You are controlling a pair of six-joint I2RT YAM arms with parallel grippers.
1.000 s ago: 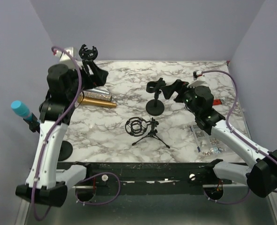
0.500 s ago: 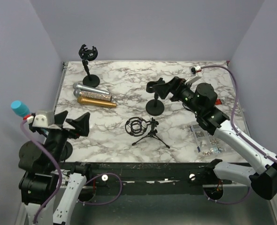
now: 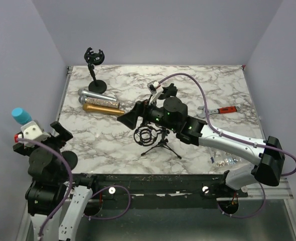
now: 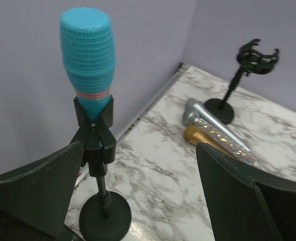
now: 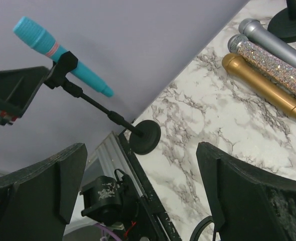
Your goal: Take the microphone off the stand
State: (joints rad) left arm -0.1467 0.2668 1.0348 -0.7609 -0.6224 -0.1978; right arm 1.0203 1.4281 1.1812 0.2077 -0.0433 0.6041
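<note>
Standing close to upright in the left wrist view, the turquoise microphone [image 4: 87,55] has its long axis running nearly vertical: the meshed head points up and the tapered tail points down into the black clip [image 4: 94,123] of its stand [image 4: 105,217]. A pink band rings the body just above the clip. It sits ahead of the left gripper [image 4: 139,148], off toward that gripper's left finger rather than in the gap, and nothing touches it. The left gripper's fingers [image 4: 35,188] are spread wide with nothing between them. Farther ahead of this gripper and toward its right finger lie a silver microphone [image 4: 215,125] and a gold microphone [image 4: 200,136], side by side on the marble table [image 4: 153,170], with an empty clip stand [image 4: 238,80] just beyond them. The right gripper [image 5: 140,150] is also spread wide and holds nothing; it faces the turquoise microphone from well apart, and in its own view the stand's round base lies on the line between its fingers, with the gold and silver microphones and a glittery one [image 5: 271,68] toward its right finger. From above, the right arm reaches across the table over a shock mount on a small tripod [image 3: 155,138], and a red-handled tool [image 3: 223,110] lies behind it.
</note>
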